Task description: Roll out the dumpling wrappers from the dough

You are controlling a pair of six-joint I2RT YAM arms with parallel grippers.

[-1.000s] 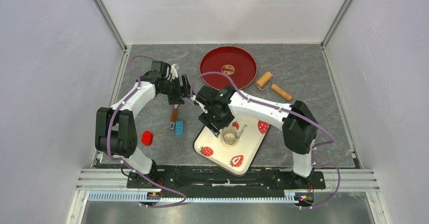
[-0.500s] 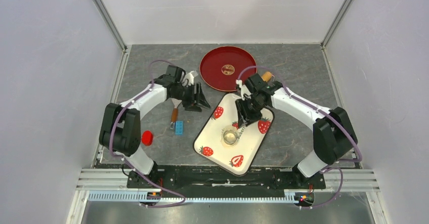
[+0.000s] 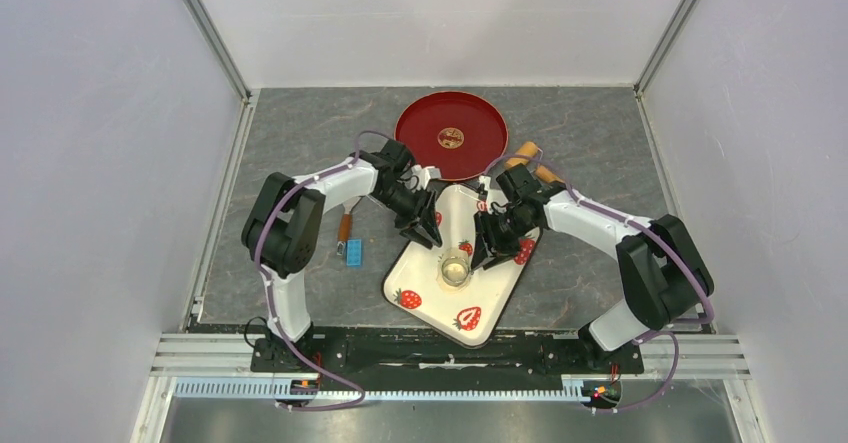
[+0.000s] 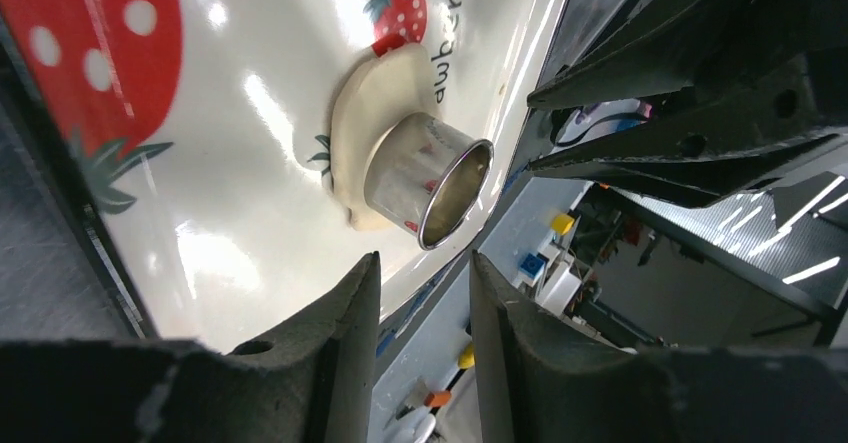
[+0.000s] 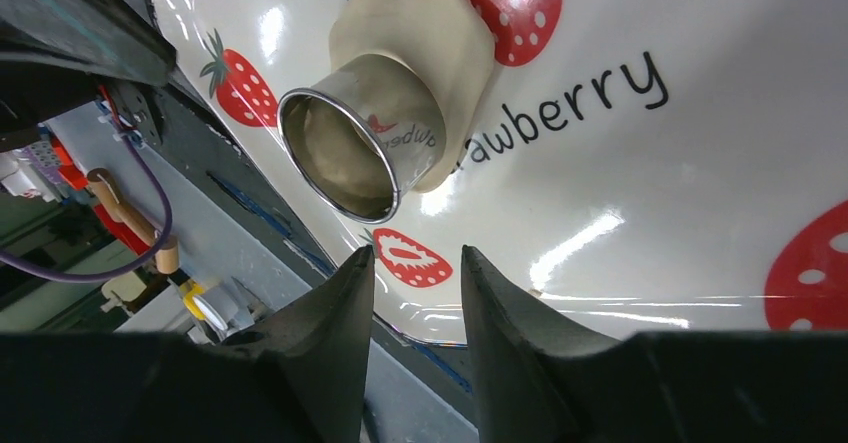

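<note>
Arms had both swung in over the tray point(image 3: 420, 298) — left gripper point(image 3: 428, 233) at ten o'clock of the cutter point(image 3: 455, 269), right gripper point(image 3: 481, 256) at two, jaws narrowed, empty. Dough point(image 5: 440, 43) lay flattened under it; I judged pressing it down came next.

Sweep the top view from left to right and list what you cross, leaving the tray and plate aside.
In order: small blue plastic block → left gripper → short metal ring cutter → right gripper → tan wooden roller.
</note>
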